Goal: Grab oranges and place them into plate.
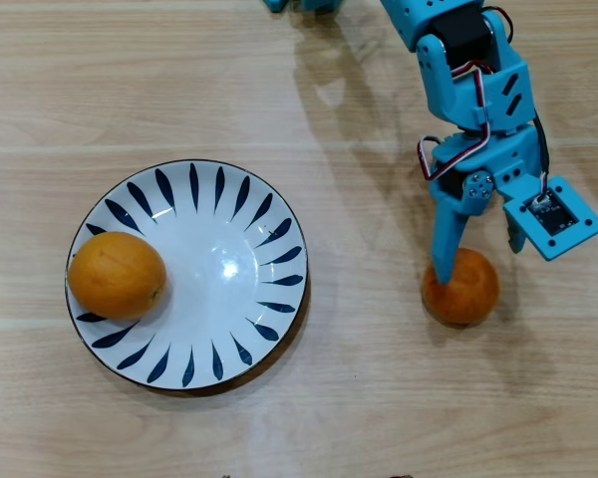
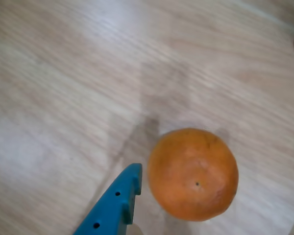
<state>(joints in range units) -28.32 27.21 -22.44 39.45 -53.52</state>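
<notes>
One orange (image 1: pixel 461 289) lies on the wooden table to the right of the plate (image 1: pixel 229 269); the wrist view shows the same orange (image 2: pixel 193 174) with a small dark spot on its skin. My blue gripper (image 1: pixel 478 261) stands open over it, one finger on each side. In the wrist view the gripper (image 2: pixel 218 188) straddles the fruit: the left finger (image 2: pixel 120 198) is just beside it and the other finger barely shows at the right edge. A larger orange (image 1: pixel 117 275) rests on the plate's left rim area.
The blue arm (image 1: pixel 468 70) comes down from the top right of the overhead view. Bare wooden table (image 1: pixel 379 398) lies between the plate and the loose orange.
</notes>
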